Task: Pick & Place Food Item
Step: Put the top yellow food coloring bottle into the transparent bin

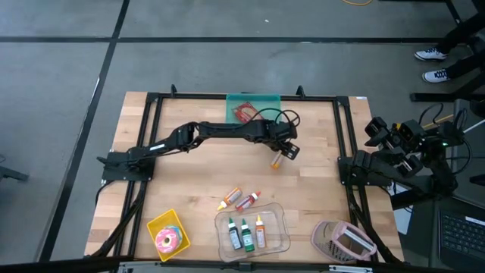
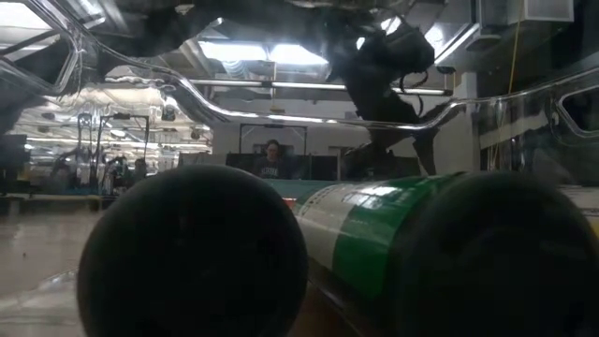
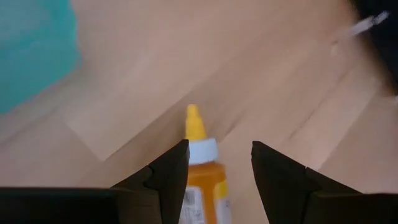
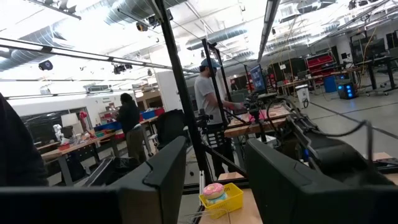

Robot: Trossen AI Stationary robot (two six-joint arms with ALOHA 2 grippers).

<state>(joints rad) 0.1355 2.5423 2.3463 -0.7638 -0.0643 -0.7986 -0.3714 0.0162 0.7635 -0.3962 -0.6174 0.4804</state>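
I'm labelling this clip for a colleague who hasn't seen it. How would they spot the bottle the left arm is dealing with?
Start at the teal bin on the table's far edge; the left gripper hangs just right of it. The orange bottle lies below its open fingers, alone on bare wood, while every other bottle lies near or inside the clear tray at the near edge.

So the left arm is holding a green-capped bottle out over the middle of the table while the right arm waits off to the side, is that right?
Not quite: the bottle below the open left gripper fingers is orange with a yellow tip, not green-capped, as the left wrist view shows. The rest holds: the left arm reaches over the middle of the table, and the right gripper waits at the side.
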